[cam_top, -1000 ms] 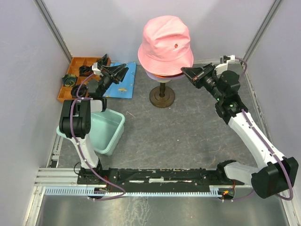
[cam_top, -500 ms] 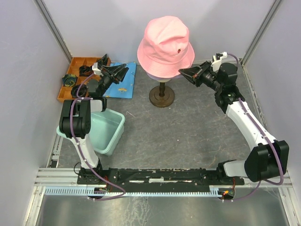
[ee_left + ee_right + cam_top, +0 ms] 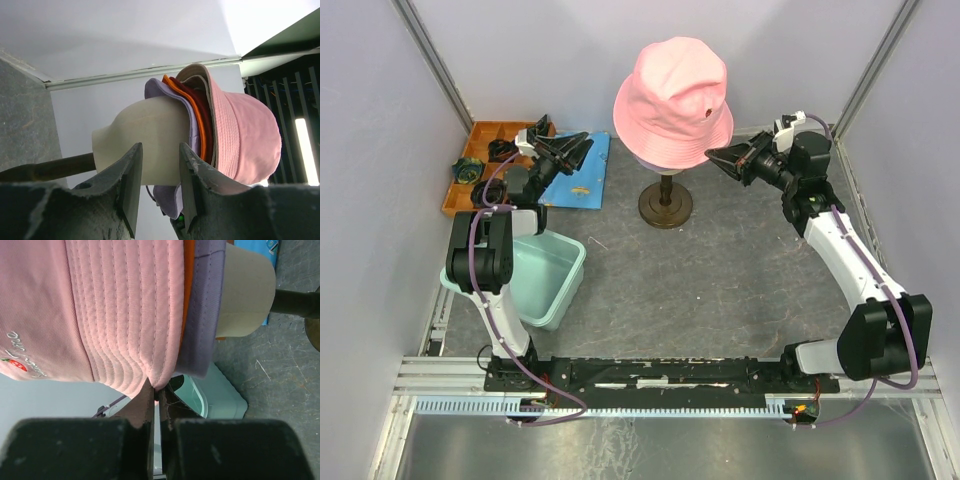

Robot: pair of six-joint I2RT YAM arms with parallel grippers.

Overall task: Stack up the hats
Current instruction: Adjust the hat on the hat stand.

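"Where were the hats?"

"All on the dummy head at the back of the table. The pink hat was outermost, with the orange hat, dark red hat and lavender hat peeking out under it."

"And the right claw?"

"Pressed shut, tips right against the pink brim's edge. Whether it had caught any cloth, I couldn't tell."

"The left claw?"

"Part-way open, gripping nothing, above the blue cloth, well apart from the hats."

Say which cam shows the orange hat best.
Left wrist: orange hat brim edge clear between lavender hat and dark red hat. Right wrist catches a sliver; top external hides it under the pink hat.
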